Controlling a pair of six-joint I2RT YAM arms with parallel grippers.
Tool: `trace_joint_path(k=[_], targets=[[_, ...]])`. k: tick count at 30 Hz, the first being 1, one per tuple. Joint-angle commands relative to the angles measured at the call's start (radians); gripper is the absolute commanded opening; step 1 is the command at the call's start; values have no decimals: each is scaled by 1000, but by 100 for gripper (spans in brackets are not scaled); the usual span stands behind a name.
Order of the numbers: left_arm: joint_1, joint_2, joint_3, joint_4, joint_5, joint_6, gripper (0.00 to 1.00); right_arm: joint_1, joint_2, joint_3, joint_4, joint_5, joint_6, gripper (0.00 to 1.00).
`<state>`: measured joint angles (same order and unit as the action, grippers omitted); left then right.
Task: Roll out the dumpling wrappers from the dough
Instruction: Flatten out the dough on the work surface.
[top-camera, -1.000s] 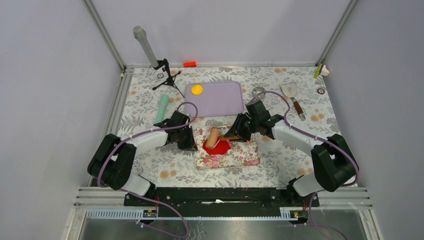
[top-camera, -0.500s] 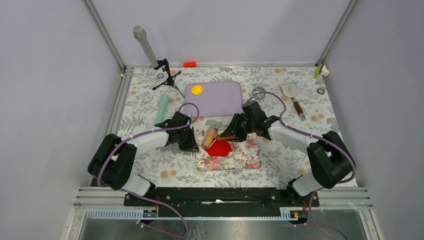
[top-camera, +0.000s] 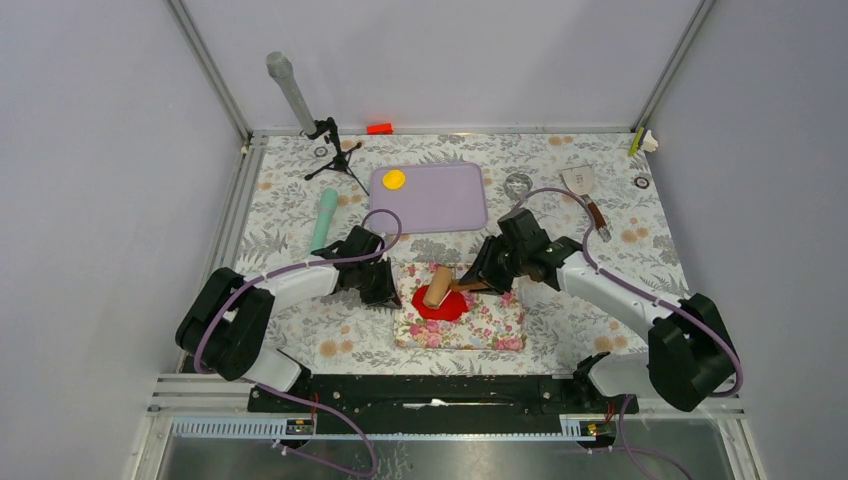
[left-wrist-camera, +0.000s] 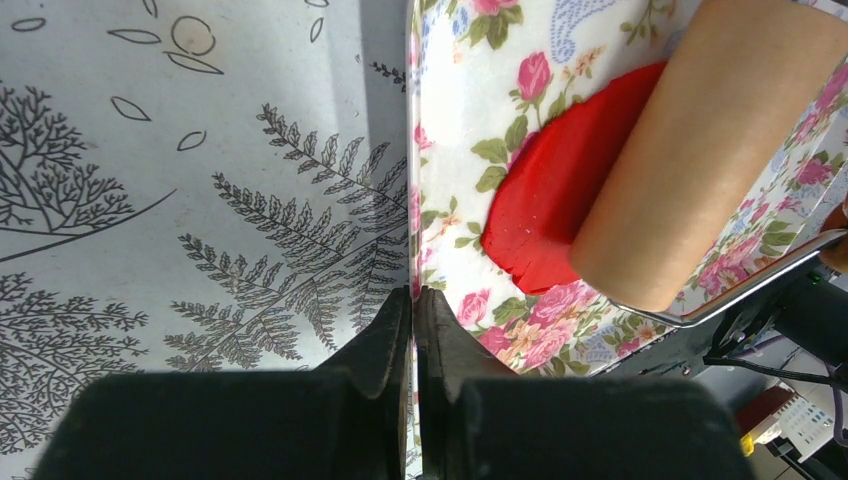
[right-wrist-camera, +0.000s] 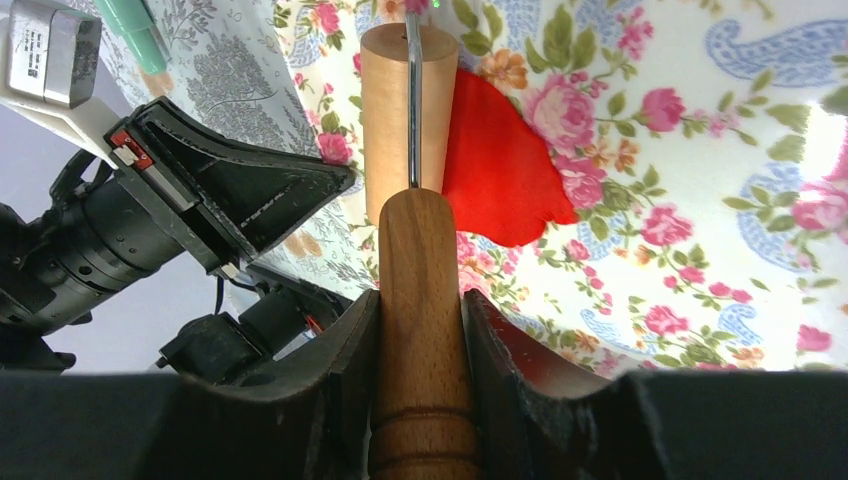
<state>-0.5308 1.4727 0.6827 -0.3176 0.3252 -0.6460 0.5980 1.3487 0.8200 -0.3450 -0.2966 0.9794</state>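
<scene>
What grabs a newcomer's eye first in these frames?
The bright red dough sheet on the floral mat at table centre, with the wooden roller across it, handle clamped in the right gripper. Then the left gripper pinching the mat's left edge, and one yellow wrapper on the lilac tray behind.

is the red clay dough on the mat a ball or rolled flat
flat: the bright red clay dough lies as a thin, ragged-edged sheet on the flowered mat, partly under the wooden roller

The dough (top-camera: 447, 310) is bright red, the roller (top-camera: 435, 293) tan, the mat (top-camera: 480, 325) rose-printed (tray (top-camera: 440, 200) lilac).
</scene>
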Motion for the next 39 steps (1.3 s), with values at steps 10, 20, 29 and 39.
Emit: trace_joint_path(k=[10,20,29,39], targets=[[4,-14,-9,71,36,-9,0,-130,-104,-113,-403,92,-148,0],[-16,-1,-14,101,42,-24,0,-51,48,-105,-232,10,-85,0],[-24,44,5,130,38,-41,0,-4,218,-53,-119,-34,-79,0],[-23,48,76,59,29,11,0,-33,123,343,-385,56,-305,0]])
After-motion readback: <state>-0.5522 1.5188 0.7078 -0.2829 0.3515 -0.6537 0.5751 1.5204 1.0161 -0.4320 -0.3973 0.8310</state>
